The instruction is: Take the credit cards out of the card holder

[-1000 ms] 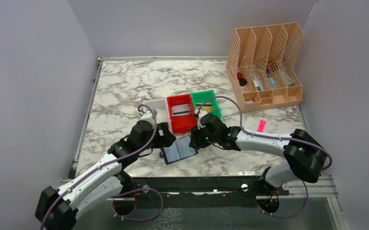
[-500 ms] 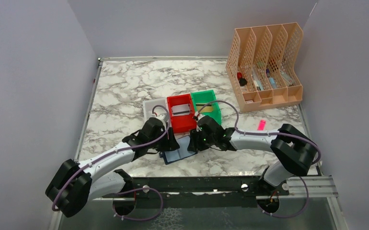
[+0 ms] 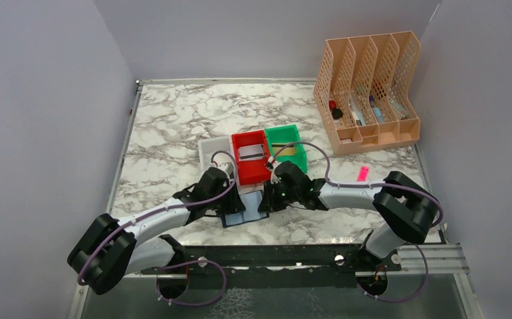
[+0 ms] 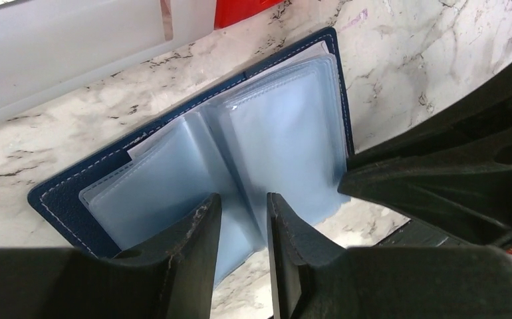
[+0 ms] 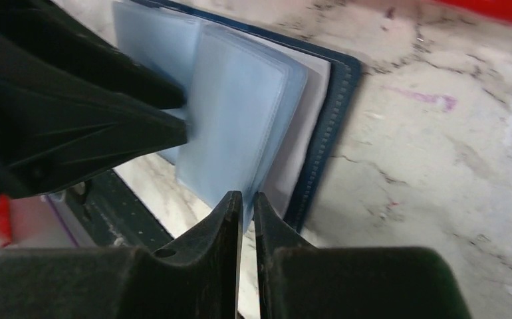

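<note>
Closed in on the card holder (image 3: 232, 217) since a second ago: left gripper (image 3: 237, 199) and right gripper (image 3: 264, 202), now nearly tip to tip, both narrower than before.

From above: card holder lying open on the table (image 3: 173, 119), just near of the red bin (image 3: 253, 174). Grey card (image 3: 253, 153) inside the red bin, tan card (image 3: 292, 151) inside the green bin (image 3: 282, 131).

From left wrist: set astride the middle fold of the pale-blue sleeves (image 4: 286, 126), jaws a little apart. Cannot tell whether clamped.

From right wrist: pinched thin on the edge of the right-hand sleeve, lifted off the navy cover.
</note>
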Controlling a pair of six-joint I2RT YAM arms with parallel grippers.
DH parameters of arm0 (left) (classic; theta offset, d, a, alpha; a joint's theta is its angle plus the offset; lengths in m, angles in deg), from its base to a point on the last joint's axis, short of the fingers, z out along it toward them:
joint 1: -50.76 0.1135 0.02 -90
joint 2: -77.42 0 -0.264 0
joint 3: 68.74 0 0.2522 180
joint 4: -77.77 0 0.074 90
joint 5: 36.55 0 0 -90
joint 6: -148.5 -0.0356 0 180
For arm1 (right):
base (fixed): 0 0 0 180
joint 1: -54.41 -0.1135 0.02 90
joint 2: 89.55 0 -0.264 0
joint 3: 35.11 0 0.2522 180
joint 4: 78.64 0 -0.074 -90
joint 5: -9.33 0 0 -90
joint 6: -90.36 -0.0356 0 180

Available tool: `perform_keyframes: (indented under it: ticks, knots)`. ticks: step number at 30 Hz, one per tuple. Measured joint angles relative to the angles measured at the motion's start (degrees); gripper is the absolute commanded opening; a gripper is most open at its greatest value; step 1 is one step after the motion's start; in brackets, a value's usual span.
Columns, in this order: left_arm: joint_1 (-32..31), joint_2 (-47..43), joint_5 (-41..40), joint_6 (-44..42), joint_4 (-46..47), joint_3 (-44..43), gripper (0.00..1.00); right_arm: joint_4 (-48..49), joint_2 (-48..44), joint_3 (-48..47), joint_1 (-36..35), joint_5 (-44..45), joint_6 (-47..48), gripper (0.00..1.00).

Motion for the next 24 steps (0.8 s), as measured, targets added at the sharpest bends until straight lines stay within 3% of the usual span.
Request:
perform_keyframes:
  ticks: [11, 18, 24]
  knots:
    - [0.00, -1.75, -1.22, 1.18, 2.19, 2.10, 0.26, 7.13, 0.57, -0.04, 0.00, -8.15, -4.87, 0.22]
    - [0.00, -4.81, -3.17, 1.64, 1.53, 3.06, 0.16, 7.06, 1.51, -0.85, 0.00, -8.72, -5.62, 0.33]
    - [0.00, -6.60, -4.68, 2.10, 1.11, 3.69, 0.14, 4.17, 4.42, -5.49, 0.00, -8.02, -4.61, 0.36]
